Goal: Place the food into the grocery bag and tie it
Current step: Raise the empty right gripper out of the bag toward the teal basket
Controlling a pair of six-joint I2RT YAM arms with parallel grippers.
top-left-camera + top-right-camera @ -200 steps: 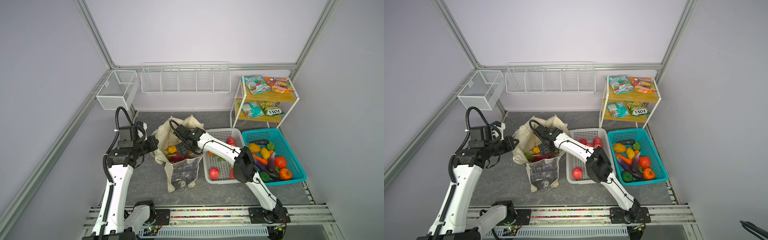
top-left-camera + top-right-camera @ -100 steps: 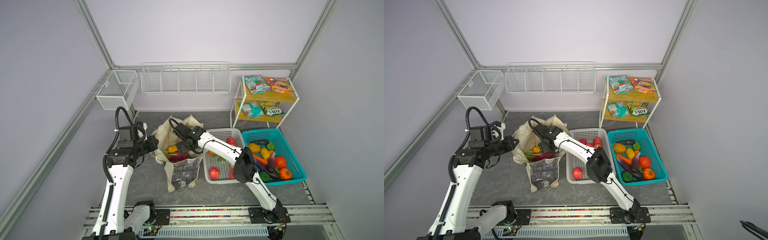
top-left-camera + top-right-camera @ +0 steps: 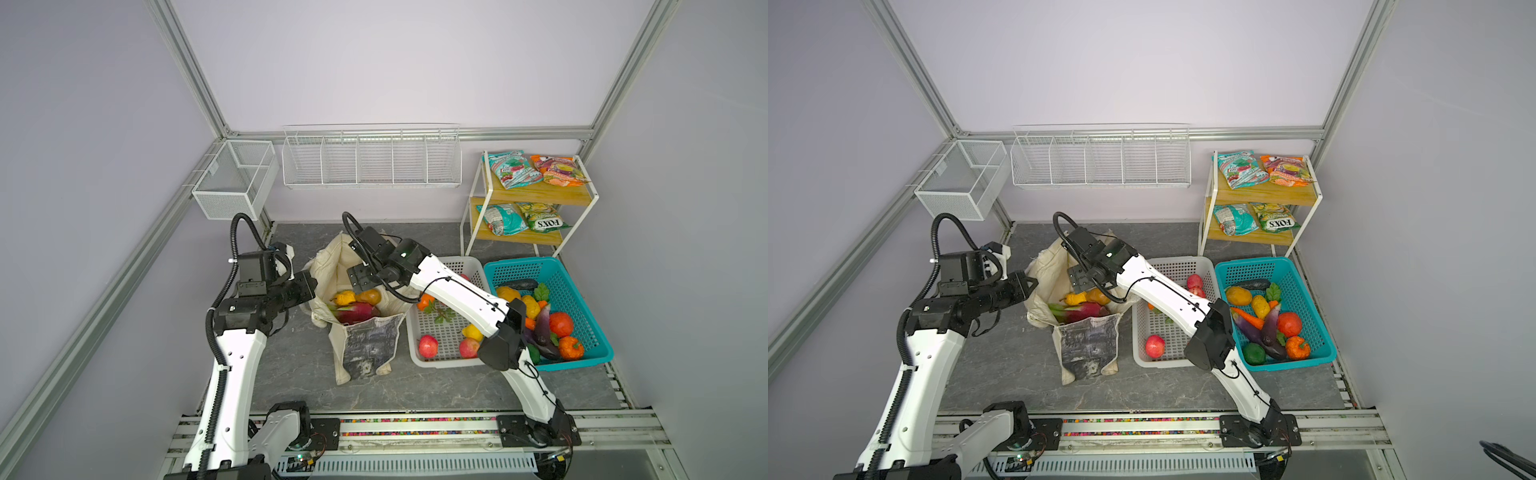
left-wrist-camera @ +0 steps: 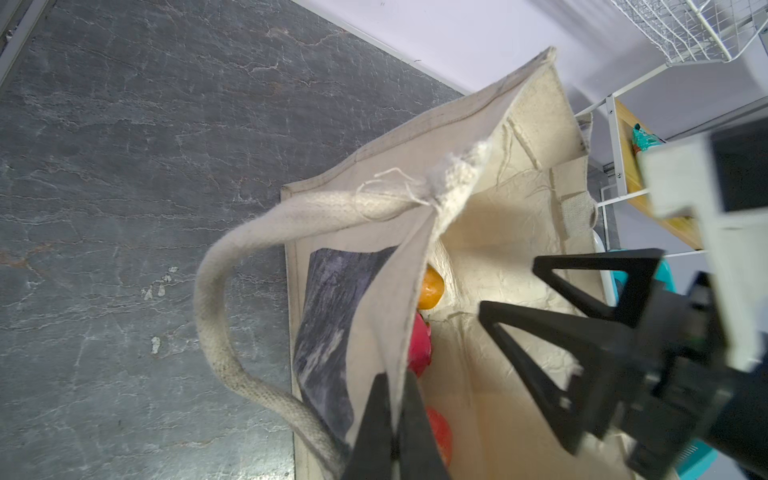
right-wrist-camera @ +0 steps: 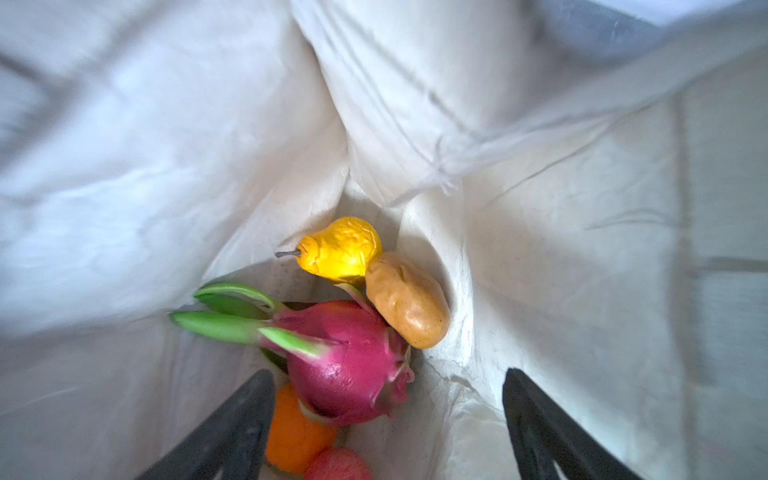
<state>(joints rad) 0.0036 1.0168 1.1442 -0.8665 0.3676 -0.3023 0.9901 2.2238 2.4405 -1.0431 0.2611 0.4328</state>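
Note:
The cream grocery bag (image 3: 368, 347) (image 3: 1086, 347) stands open on the grey floor between my arms. My left gripper (image 4: 397, 415) (image 3: 311, 286) is shut on the bag's near rim, with the cloth pinched between its fingers. A long handle (image 4: 212, 299) loops beside it. Inside lies the food: a pink dragon fruit (image 5: 353, 365) (image 3: 355, 311), a yellow pear (image 5: 340, 249), an orange-brown potato (image 5: 407, 303), an orange piece (image 5: 295, 436) and a red piece (image 5: 336, 465). My right gripper (image 5: 386, 374) (image 4: 511, 286) hangs open in the bag's mouth, above the fruit and holding nothing.
A white perforated basket (image 3: 449, 365) with a few fruits sits right of the bag. Beyond it is a teal basket (image 3: 582, 361) full of produce. A two-tier shelf (image 3: 536, 195) at back right carries snack packets, one of them teal (image 3: 511, 168). Wire racks (image 3: 370, 158) hang on the back wall.
My right gripper has risen well above the food in the bag and stays open. The left gripper keeps its hold on the rim; the bag and food have not moved.

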